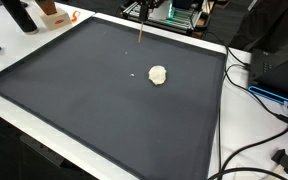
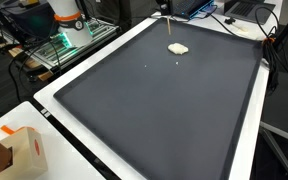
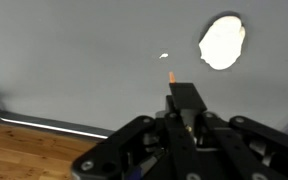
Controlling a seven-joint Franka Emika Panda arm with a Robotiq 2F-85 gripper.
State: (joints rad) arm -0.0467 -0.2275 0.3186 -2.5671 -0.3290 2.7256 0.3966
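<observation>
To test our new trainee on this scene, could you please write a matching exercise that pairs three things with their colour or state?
Things:
1. thin stick
2. lump
3. mat

Colour or state:
A. dark grey, flat
B. gripped by the claw
C. cream-white, lying on the mat

Pairs: 1-B, 2-C, 3-A.

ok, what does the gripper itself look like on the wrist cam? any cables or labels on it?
The gripper is matte black all over. Bulky rounded linkage knuckles sit on either side, and the fingers converge to a narrow, rectangular tip. No labels or markings show in the wrist view, but a blue cable does. In an exterior view only its dark end shows at the top edge, too small for detail.
</observation>
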